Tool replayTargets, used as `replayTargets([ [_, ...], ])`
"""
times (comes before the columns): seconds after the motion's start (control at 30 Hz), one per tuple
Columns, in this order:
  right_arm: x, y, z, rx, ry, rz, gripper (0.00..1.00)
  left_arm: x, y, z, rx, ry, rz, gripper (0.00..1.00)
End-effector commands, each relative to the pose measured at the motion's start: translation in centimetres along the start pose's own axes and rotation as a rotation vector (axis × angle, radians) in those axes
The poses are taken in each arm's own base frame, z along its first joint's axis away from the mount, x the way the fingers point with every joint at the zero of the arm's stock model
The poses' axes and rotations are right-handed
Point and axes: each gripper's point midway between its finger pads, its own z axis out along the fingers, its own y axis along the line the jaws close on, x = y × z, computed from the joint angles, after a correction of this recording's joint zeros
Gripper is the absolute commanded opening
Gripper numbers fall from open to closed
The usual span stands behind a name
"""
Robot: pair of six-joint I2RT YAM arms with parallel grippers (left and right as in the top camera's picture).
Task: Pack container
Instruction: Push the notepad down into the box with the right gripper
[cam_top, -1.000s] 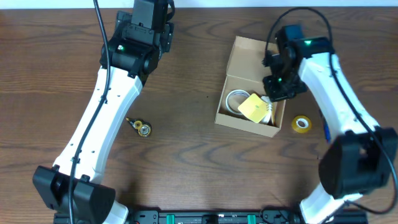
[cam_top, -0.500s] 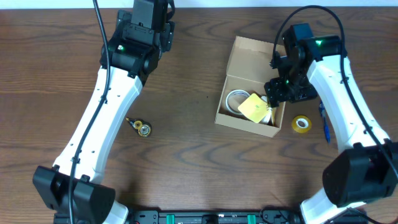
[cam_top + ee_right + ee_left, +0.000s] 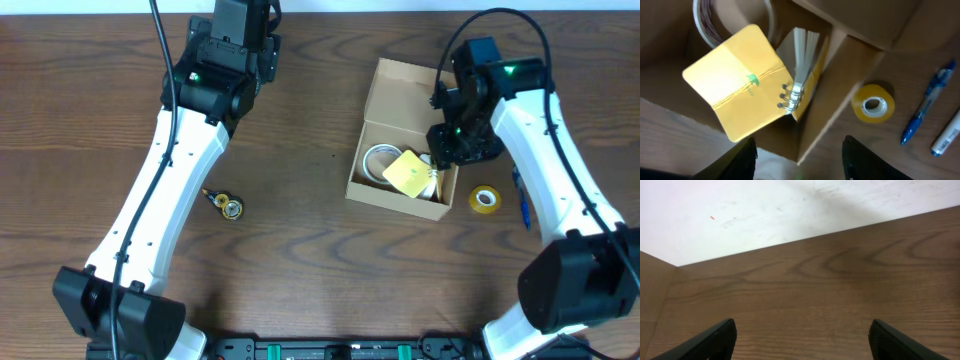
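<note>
The container is a tan cardboard box with its flap lid open toward the back. Inside lie a white ring and a yellow spiral notepad, which leans on the box's right wall. In the right wrist view the notepad and the box wall fill much of the frame. My right gripper is open and empty, above the box's right front corner. My left gripper is open and empty at the table's far edge.
A yellow tape roll and a blue pen lie on the table right of the box; both show in the right wrist view, the roll beside the pen and a white marker. A small gold object lies at the left.
My right gripper has risen a little and opened over the box's right wall. The notepad stays in the box. The left arm has not moved.
</note>
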Motion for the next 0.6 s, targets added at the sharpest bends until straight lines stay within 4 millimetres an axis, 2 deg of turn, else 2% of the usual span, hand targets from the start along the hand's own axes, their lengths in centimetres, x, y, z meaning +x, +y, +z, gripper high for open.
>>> replayTargets([
  [0.0, 0.4, 0.5, 1.2, -0.013, 0.025, -0.006, 0.53, -1.1, 0.5, -1.0, 0.005, -0.034, -0.03, 0.85],
  [0.17, 0.1, 0.7, 1.8, -0.024, 0.01, 0.0, 0.48, -1.2, 0.1, -1.0, 0.029, -0.034, -0.033, 0.85],
  [0.37, 0.8, 0.8, 3.3, -0.029, 0.033, 0.007, 0.49, -1.2, 0.1, -1.0, 0.029, -0.035, -0.034, 0.85],
  [0.57, 1.5, 1.9, 5.1, -0.031, 0.051, -0.015, 0.49, -1.2, 0.1, -1.0, 0.029, -0.035, -0.034, 0.85],
])
